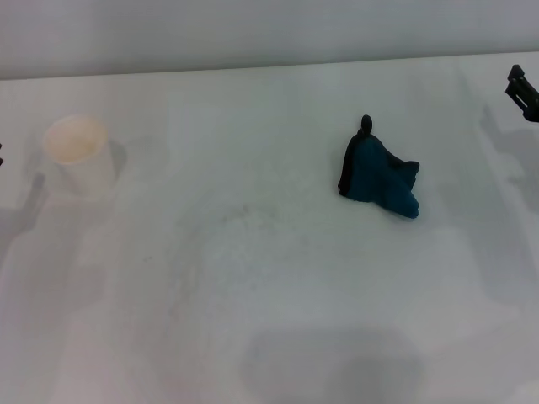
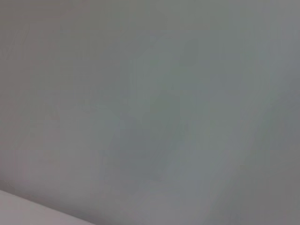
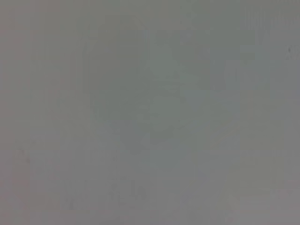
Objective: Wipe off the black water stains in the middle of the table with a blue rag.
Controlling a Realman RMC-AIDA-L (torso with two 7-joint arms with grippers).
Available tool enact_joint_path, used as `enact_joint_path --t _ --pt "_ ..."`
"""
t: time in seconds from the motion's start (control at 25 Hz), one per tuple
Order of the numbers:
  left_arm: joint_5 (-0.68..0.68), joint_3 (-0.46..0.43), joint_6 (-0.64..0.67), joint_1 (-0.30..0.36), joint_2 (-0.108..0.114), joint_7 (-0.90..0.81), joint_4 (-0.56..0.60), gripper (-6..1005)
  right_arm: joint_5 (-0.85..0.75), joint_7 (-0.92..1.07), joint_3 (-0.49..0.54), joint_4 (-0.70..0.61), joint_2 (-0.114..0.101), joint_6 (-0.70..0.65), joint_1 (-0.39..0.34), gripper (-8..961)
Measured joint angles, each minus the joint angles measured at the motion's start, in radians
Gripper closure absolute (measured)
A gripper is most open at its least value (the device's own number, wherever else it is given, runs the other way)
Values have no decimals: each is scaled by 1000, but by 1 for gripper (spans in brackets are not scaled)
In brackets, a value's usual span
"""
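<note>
Head view: blue rag (image 1: 381,175) bunched right of centre on surface (image 1: 269,337), no black stain visible; right gripper (image 1: 523,91) at edge, state indeterminate; any wipe needs flat, even pressure.

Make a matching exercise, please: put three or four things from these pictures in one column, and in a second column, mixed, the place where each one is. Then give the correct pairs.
Things:
1. blue rag
2. white cup
3. right gripper
4. faint smeared marks

Places in the head view:
A. far left of the table, standing upright
B. at the right edge of the picture, above the table, away from the rag
C. near the middle of the table, between the cup and the rag
D. right of the middle, lying in a bunched heap

Pairs: 1-D, 2-A, 3-B, 4-C
</note>
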Motion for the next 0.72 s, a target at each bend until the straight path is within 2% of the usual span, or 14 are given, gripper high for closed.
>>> enact_joint_path --t 0.48,0.72 --pt "-1 1 1 19 -2 -40 -8 112 -1 21 0 -2 -2 -61 39 88" --pt "-4 0 7 -7 -2 -40 -6 112 -1 24 1 0 -1 -83 44 88"
